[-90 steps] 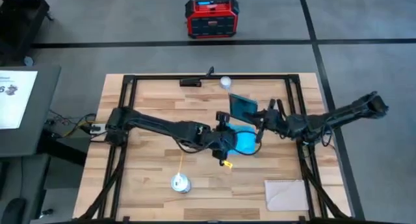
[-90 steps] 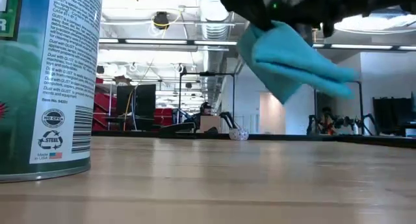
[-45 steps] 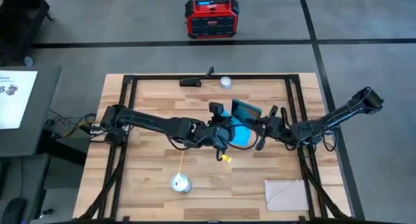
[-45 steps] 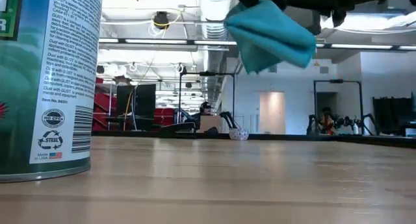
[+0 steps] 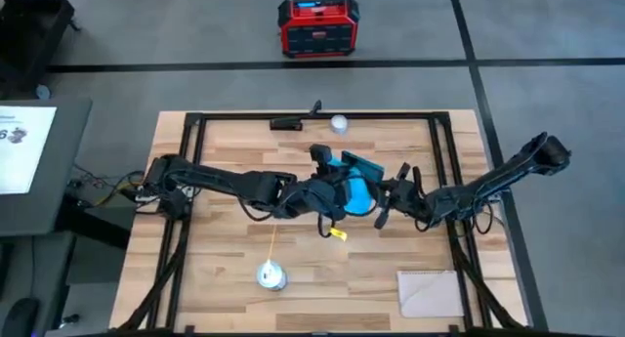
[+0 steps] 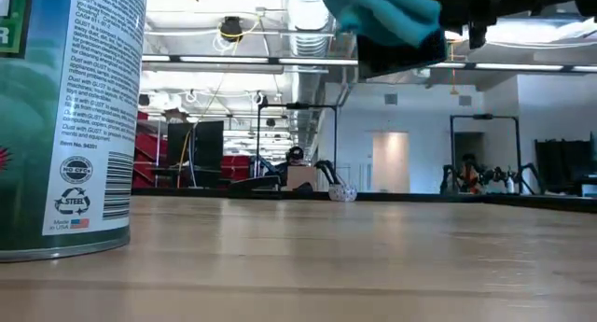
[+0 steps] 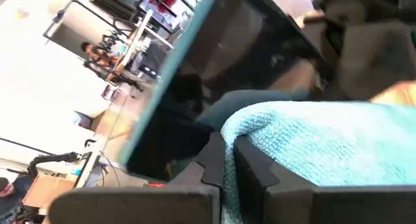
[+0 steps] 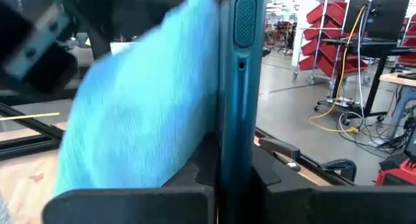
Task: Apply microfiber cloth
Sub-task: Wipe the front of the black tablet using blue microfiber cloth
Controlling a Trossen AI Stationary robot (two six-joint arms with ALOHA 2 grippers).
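The sky-blue microfiber cloth (image 5: 358, 193) is bunched up over the table's middle, and my left gripper (image 5: 335, 192) is shut on it. The cloth lies against the dark tablet (image 5: 354, 165) with the teal back, which is held clear of the table. My right gripper (image 5: 389, 196) is shut on the tablet from the right. From table height the cloth (image 6: 381, 8) shows high up, over the tablet's dark edge (image 6: 401, 51). The left wrist view has the cloth (image 7: 318, 143) under the tablet's dark screen (image 7: 227, 62). My left gripper pinches a bunched fold of the cloth (image 7: 231, 141) between its two fingers (image 7: 259, 167), several layers thick. The cloth is lifted clear of the table and rests against the tablet's screen. My right gripper pinches the tablet's lower edge (image 8: 235, 156) between its two fingers (image 8: 276, 169), one on each face. The tablet (image 8: 240, 68) stands on edge, running straight out from the fingers, clear of the table, with the cloth (image 8: 143, 100) spread against one face.
A spray can (image 5: 270, 275) stands near the front edge, looming large at the left of the low view (image 6: 65, 117). A pale beige sheet (image 5: 430, 293) lies at the front right. A white ball (image 5: 339, 123) and a dark bar (image 5: 288, 123) sit near the far edge.
My left gripper has risen and gone toward the far edge with the cloth, which hung loose below the tablet and now lies bunched against its screen. My right gripper has shifted a little toward the table's left with the tablet.
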